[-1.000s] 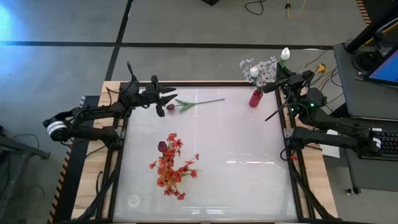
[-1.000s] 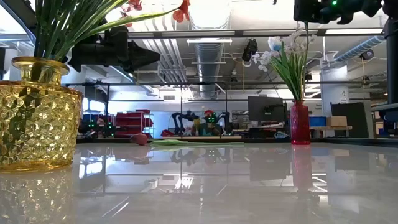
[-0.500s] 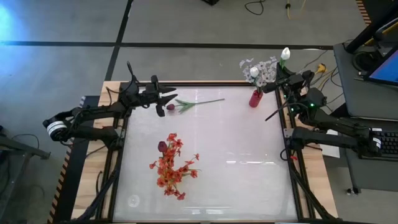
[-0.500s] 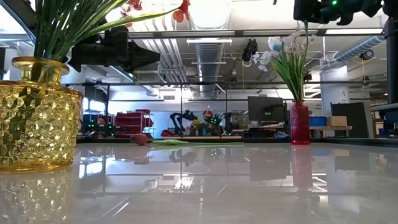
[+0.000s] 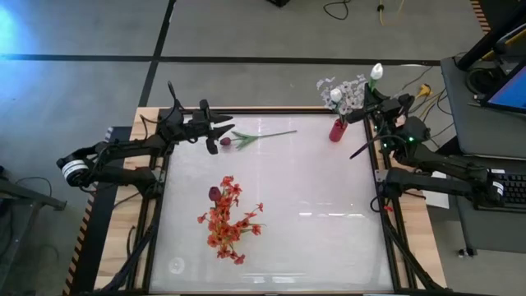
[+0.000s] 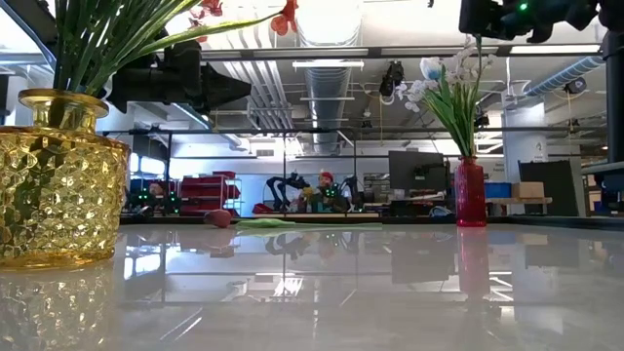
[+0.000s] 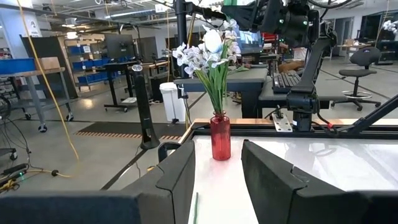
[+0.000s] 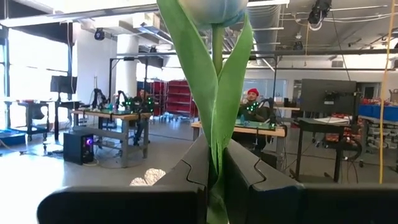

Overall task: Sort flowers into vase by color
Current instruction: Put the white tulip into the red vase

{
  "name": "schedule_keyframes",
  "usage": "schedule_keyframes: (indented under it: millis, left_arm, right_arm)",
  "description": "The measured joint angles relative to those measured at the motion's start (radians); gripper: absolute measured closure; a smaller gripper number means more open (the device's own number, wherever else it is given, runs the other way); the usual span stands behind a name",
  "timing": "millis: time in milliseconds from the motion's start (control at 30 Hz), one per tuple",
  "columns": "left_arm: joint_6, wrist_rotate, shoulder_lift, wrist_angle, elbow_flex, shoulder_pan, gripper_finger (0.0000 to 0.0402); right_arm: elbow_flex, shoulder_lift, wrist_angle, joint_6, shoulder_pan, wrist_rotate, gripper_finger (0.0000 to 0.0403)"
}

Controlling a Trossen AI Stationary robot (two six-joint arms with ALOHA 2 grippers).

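Observation:
A dark maroon tulip lies on its side near the table's far left, its green stem running toward the right. My left gripper hovers open over its bud; the stem tip shows between the fingers. A red vase at the far right holds white sprays. Beside that vase, my right gripper is shut on a white bud flower. A yellow glass vase stands near the table's middle with red-orange sprays. My right gripper pinches the white bud flower between its two fingers by the green stem and leaves, below the bud. The flower is lifted clear of the table and stands upright above the fingers.
The glossy white tabletop spreads open on the near right. Wooden borders and black frame rails edge the table. The red vase stands straight ahead of the left gripper. Workbenches and people show in the room beyond.

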Motion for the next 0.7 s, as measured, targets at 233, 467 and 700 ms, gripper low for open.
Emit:
schedule_keyframes:
  millis: [233, 467, 700]
  left_arm:
    - [-0.007, -0.006, 0.000, 0.005, 0.000, 0.000, 0.0283]
    - [-0.108, -0.039, -0.029, -0.014, 0.090, 0.000, 0.0284]
    - [-0.108, -0.018, -0.032, -0.431, 0.404, -0.004, 0.0283]
  right_arm:
    - [-0.027, -0.002, 0.039, -0.013, 0.000, 0.001, 0.0385]
    - [-0.002, -0.015, 0.034, 0.024, 0.000, 0.001, 0.0385]
    - [0.030, -0.044, -0.148, 0.088, 0.000, 0.001, 0.0385]
